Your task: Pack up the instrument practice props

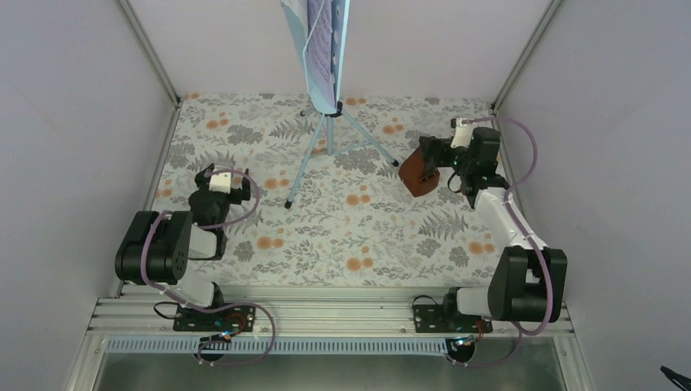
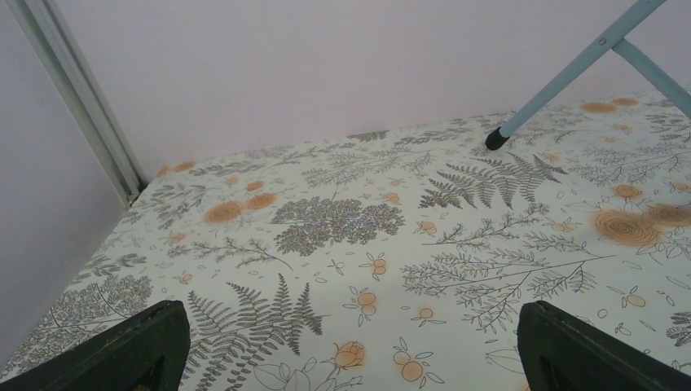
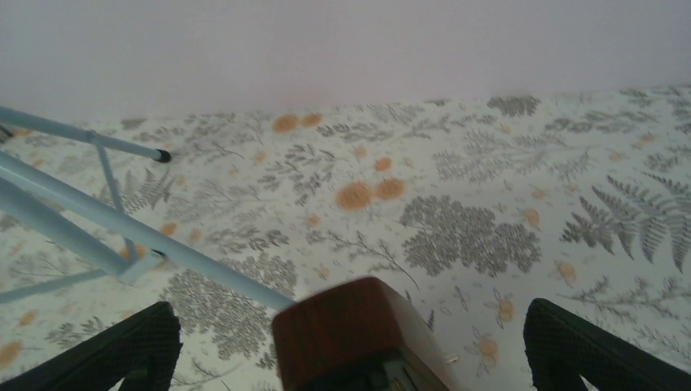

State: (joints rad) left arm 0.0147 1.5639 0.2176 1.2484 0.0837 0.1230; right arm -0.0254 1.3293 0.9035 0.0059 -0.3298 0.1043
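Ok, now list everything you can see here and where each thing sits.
music stand: one, pale blue, tripod legs spread at the back centre
sheet-music pages: count unclear, white and lilac, on the stand's desk
metronome: one, reddish-brown wood, right side, between the right claw's fingers, not gripped
tablecloth: one, white with grey ferns and orange flowers, under everything
left claw: one, black, open, low over the cloth on the left
right claw: one, black, open, straddling the metronome
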